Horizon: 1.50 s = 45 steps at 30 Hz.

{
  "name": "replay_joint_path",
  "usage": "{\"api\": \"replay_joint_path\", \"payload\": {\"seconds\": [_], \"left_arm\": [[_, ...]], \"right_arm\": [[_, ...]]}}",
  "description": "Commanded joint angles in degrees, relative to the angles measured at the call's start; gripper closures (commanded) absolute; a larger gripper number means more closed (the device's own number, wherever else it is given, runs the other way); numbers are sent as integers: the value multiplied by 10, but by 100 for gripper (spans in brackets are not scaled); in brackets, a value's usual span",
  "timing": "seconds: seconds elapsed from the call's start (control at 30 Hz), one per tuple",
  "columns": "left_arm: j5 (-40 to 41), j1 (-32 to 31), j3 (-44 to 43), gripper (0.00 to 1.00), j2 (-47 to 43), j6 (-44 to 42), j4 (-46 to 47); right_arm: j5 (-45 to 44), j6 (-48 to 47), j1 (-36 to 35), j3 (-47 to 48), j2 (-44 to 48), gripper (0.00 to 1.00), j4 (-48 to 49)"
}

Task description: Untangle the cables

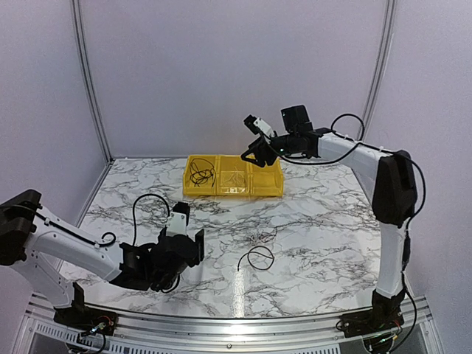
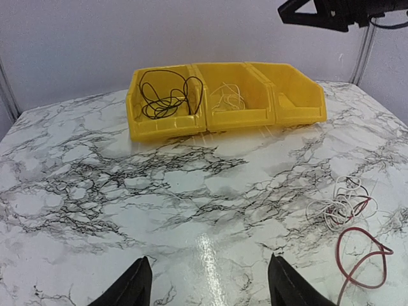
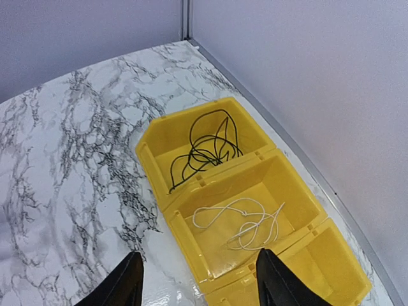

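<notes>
The sorting is judged to be partly done: in the yellow bin (image 1: 233, 193) at the upper middle of the top view, a black cable (image 1: 200, 174) is coiled alone in the left compartment and a pale cable (image 1: 234, 178) is laid alone in the middle one. Each is kept apart so that it cannot knot with the others, while the right compartment (image 1: 267, 181) is seen bare, presumably reserved for a third cable. What is left of the tangle is found on the table (image 1: 332, 243) near the centre of that view: a small pale bunch (image 1: 259, 236) with a red cable (image 2: 360, 255) looped just below it, the two seemingly interlaced at the right edge of the left wrist view. The left fingers (image 2: 131, 290) are held apart with nothing between them, well above the table at the lower left of the top view, pointed toward the bin and off to the side of the remaining bunch. The right fingers (image 3: 124, 284) are likewise spread and empty, hung above the bin near its middle compartment, a pose suited to a cable being dropped there. The next move is judged to call for the red loop being drawn clear of the pale bunch
</notes>
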<state>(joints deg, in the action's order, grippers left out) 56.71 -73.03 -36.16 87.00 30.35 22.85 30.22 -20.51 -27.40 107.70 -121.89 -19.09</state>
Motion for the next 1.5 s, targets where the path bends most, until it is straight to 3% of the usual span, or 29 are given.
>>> {"api": "replay_joint_path", "payload": {"seconds": [0.0, 0.17, 0.27, 0.43, 0.57, 0.87, 1.13, 1.3, 1.47], "left_arm": [[-48, 0, -48, 36, 40, -63, -8], [-95, 5, -79, 37, 67, -81, -8], [-181, 25, -97, 40, 81, -75, -8], [-369, 94, -131, 51, 118, -27, -2], [-445, 124, -173, 55, 166, -20, 2], [-488, 130, -244, 49, 239, -21, 12], [-533, 149, -263, 52, 270, 6, 34], [-544, 159, -262, 58, 274, 16, 40], [-561, 165, -261, 72, 284, 23, 51]], "right_arm": [[35, 3, 0, -92, 87, 40, 4], [42, -23, 0, -239, 197, 43, 4], [58, -69, 0, -282, 232, 47, -39], [71, -116, 0, -338, 255, 62, -95], [72, -144, 0, -391, 254, 67, -84], [-4, -195, -10, -416, 230, 68, -62], [-107, -222, -67, -426, 206, 66, -35], [-160, -212, -91, -416, 182, 66, -18], [-185, -208, -95, -413, 171, 66, -6]]}}
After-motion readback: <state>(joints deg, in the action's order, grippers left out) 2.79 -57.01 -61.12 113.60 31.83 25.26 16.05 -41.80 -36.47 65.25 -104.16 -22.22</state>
